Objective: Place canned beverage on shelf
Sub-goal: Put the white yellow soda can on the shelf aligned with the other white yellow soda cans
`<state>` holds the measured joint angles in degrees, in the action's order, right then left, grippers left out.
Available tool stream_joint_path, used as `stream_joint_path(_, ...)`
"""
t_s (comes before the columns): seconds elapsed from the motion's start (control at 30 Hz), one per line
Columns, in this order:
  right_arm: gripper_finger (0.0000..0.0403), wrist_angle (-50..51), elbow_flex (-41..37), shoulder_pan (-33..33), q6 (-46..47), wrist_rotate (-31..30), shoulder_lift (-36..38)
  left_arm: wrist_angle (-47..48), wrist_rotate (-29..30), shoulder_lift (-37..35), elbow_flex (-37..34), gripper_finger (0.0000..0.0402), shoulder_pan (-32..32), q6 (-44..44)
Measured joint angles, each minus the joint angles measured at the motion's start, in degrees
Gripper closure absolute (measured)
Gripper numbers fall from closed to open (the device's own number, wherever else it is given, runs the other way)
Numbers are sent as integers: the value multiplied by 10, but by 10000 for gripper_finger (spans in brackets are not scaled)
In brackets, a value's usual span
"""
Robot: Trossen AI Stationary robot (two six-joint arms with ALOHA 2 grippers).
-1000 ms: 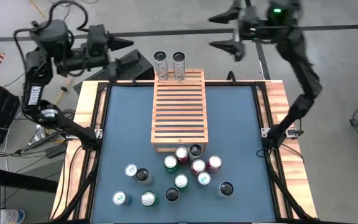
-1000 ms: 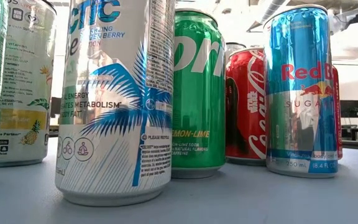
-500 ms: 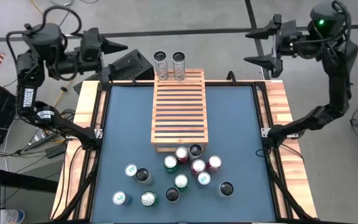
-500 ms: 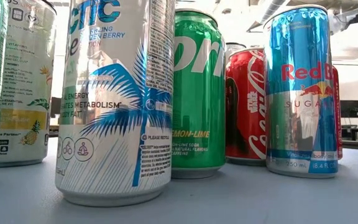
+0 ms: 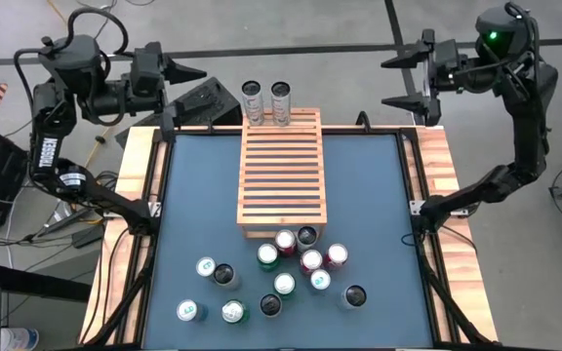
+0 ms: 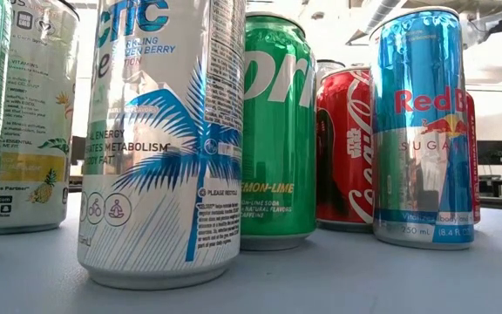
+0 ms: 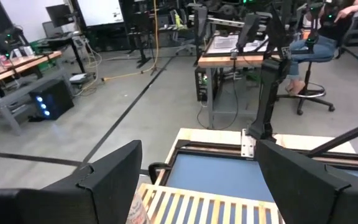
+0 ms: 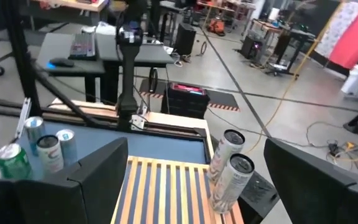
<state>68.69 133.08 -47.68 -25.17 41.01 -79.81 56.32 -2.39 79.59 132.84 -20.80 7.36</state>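
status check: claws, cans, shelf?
Left claw and right claw open, empty, raised off the table's far corners. Two cans at shelf far end; the rest clustered near side. Nothing obstructing.

In the low view, "Red B" and "SUGA" are read on the blue can (image 6: pixel 423 131). "LEMON-LIME" is printed on the green can (image 6: pixel 277 131), and "ENERGY" and "METABOLISM" on the white can (image 6: pixel 159 139).

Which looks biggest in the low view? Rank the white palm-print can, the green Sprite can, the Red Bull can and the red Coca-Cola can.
1. White palm-print can: largest, but it stands nearest the camera.
2. Red Bull can and green Sprite can: look alike, so unranked.
3. Red Coca-Cola can: smallest, partly hidden and farther back.
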Motion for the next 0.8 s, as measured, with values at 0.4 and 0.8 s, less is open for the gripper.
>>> stream_joint_path(0.4, 35, 47, 0, -32, -23, 86, -12, -6, -26, -1, 0, 97, 0, 10)
stream_joint_path(0.8, 35, 80, -1, -88, -64, 183, -13, -1, -33, 3, 0, 97, -31, 6)
